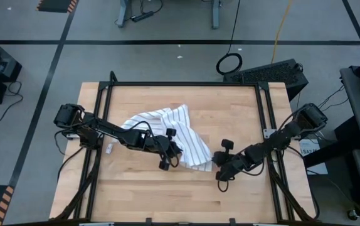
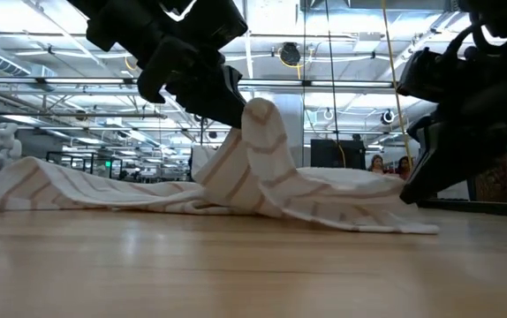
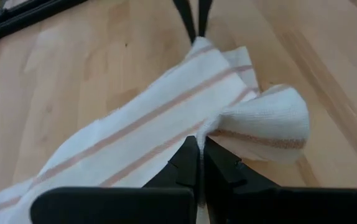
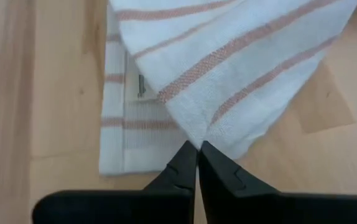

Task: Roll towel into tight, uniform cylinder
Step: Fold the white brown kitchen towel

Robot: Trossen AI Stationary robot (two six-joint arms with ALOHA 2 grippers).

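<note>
High view: towel (image 1: 167,135) lies pinched between left tool (image 1: 175,150) and right tool (image 1: 216,159).

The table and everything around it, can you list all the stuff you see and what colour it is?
towel: one, white with thin stripes, crumpled on the middle of the table
table: one, light wood with a black frame, centre of the room
cable loop: one, black, on the grey floor beyond the table
people: at least two, small and far off in the room behind, seen in the low view
left claw: one, black, shut on the towel, lifting a fold
right claw: one, black, shut on the towel's near corner
</note>
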